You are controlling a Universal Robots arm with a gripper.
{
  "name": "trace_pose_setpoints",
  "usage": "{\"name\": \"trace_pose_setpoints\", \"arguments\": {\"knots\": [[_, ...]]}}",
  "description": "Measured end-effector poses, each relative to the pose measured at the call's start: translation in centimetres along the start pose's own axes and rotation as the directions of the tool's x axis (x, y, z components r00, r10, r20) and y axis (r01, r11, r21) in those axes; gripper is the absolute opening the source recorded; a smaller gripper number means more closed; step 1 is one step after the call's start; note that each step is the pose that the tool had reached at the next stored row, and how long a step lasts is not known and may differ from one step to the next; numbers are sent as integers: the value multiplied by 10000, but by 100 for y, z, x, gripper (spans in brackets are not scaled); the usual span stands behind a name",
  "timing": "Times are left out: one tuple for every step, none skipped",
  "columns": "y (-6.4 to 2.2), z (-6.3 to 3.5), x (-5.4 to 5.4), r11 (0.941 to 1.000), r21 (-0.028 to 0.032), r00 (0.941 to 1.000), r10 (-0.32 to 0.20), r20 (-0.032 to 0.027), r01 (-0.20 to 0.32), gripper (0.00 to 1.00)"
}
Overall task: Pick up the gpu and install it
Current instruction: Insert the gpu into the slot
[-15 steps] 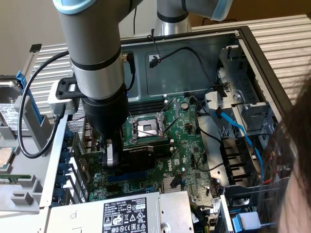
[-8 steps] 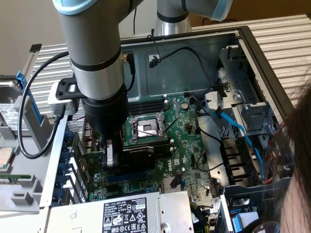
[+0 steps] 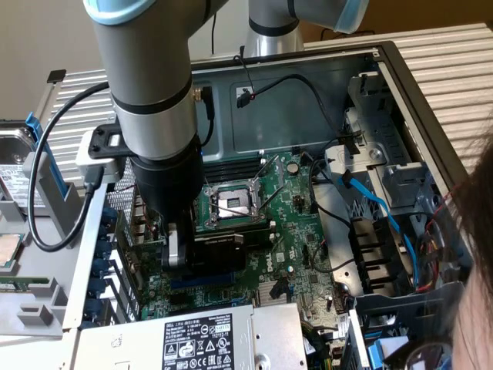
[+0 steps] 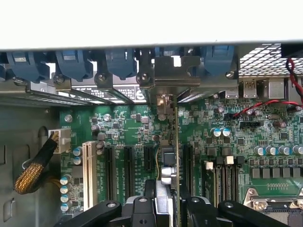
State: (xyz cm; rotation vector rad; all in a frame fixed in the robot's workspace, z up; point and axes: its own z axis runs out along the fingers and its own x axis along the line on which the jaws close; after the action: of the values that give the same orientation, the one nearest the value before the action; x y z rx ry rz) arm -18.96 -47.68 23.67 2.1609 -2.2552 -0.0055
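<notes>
The robot arm reaches down into an open computer case [image 3: 400, 85]. At its tip, the pincer [image 3: 202, 254] is closed partway around the gpu [image 3: 219, 250], a small card with a black block on it. The card stands on its thin edge between the two fingers.

The big green motherboard [image 3: 300, 231] lies flat inside the case, and the gpu sits low over it, touching it or very close. In the exterior view, the gpu is just below the square silver chip socket [image 3: 231, 204] on the motherboard, and just above the grey power box [image 3: 208, 339] with the white warning sticker.

In the wrist view, the pincer [image 4: 168, 201] holds the gpu [image 4: 165, 170] upright over the motherboard [image 4: 246, 142]. The card lines up with one of the long black slots [image 4: 187, 165] on the motherboard. The card's metal end plate [image 4: 166, 101] rises toward the back wall of the case, near the blue clips [image 4: 75, 64]. A white slot [image 4: 88, 168] lies well off to one side of the gpu.

A blue cable [image 3: 377, 204] runs beside the motherboard on the exterior view's right.
</notes>
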Motion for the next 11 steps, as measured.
{"name": "trace_pose_setpoints", "arguments": {"knots": [[0,0,0,10000,0,10000,12,0,-12,29],[0,0,0,10000,0,10000,11,0,-11,29],[0,0,0,10000,0,10000,12,1,-12,29],[0,1,0,10000,0,10000,12,1,-12,29],[0,1,0,10000,0,10000,12,1,-12,29],[0,4,1,10000,0,10000,12,1,-12,29],[0,8,1,10000,1,10000,12,2,-12,29],[0,15,0,10000,1,10000,12,3,-12,29],[0,19,0,10000,0,10000,12,1,-12,29],[0,23,1,10000,0,10000,12,0,-12,29],[0,24,1,10000,-1,10000,11,-1,-11,29]]}}
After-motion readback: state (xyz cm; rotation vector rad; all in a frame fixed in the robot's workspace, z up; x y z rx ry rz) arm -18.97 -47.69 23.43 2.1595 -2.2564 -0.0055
